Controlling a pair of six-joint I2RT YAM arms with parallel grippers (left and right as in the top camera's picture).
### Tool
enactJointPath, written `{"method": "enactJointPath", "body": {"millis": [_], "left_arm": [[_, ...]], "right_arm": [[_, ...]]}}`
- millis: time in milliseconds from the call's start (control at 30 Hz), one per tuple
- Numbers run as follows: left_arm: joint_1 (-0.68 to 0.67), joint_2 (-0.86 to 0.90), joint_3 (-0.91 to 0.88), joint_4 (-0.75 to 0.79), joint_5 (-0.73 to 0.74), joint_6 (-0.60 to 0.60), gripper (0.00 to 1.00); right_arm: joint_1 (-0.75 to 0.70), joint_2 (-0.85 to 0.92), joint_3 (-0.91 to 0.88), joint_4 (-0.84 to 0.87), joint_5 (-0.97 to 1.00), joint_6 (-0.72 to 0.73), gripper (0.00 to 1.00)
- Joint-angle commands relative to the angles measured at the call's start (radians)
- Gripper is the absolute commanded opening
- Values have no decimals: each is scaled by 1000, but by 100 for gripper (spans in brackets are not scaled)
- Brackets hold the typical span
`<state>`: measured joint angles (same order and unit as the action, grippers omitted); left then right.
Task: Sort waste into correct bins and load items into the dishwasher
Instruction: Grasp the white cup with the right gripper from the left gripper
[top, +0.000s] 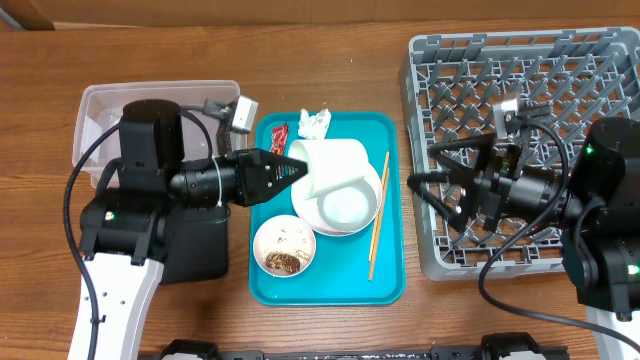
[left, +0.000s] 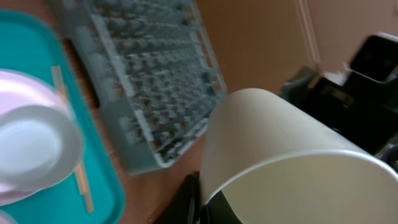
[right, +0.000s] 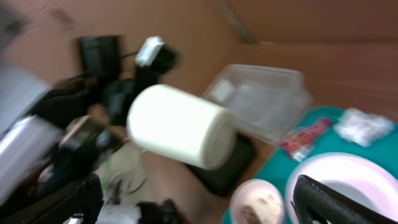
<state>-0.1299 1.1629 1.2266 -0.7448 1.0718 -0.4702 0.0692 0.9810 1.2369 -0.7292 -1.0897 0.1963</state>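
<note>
table: wood, carrying everything below.
rack: grey, pegged, at the right end of the table, just beside the teal tray. No dishes are visible in it.
right arm: lies over the near half of the rack and hides the pegs beneath it.
left arm: reaches from the left over the tub and the black tray and covers much of both.
teal tray: in the middle, between the two arms, holding the dishes and waste.
tub: clear, at the far left; only its far and left sides show past the arm.
black tray: just in front of the tub, a little short of the teal tray's left edge, largely under the arm.
plate: round and pale, at the centre of the teal tray.
bowl: white, sitting on the plate.
small bowl: beside the plate, at the teal tray's near-left.
cup: white, lifted, tipped on its side above the plate's far-left edge.
left pincer: clamped on the cup.
right pincer: fingers wide apart, nothing between them, at the rack's left rim, pointing toward the teal tray.
chopsticks: along the plate's right side on the teal tray.
wrapper: red, at the teal tray's far-left corner.
tissue: crumpled, just right of the wrapper.
scraps: brown and pale, inside the small bowl.
</note>
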Motion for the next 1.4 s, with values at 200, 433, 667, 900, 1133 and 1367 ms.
{"method": "enactJointPath", "body": {"millis": [200,433,667,900,1133,1367], "left_arm": [[-13,45,20,133,353,33,4],[-63,46,20,181,342,49,4],[-88,46,20,181,285,48,4],[-88,46,20,181,276,53,4],[-87,46,20,180,241,52,100],[-77,46,20,101,73,53,100]], "right_arm": [[97,30,24,68,-161,53,100],[185,95,24,115,-168,67,100],[274,106,24,205,-169,67,85],[274,106,24,201,-170,74,70],[260,99,24,201,-169,89,60],[126,16,24,181,-148,89,58]]}}
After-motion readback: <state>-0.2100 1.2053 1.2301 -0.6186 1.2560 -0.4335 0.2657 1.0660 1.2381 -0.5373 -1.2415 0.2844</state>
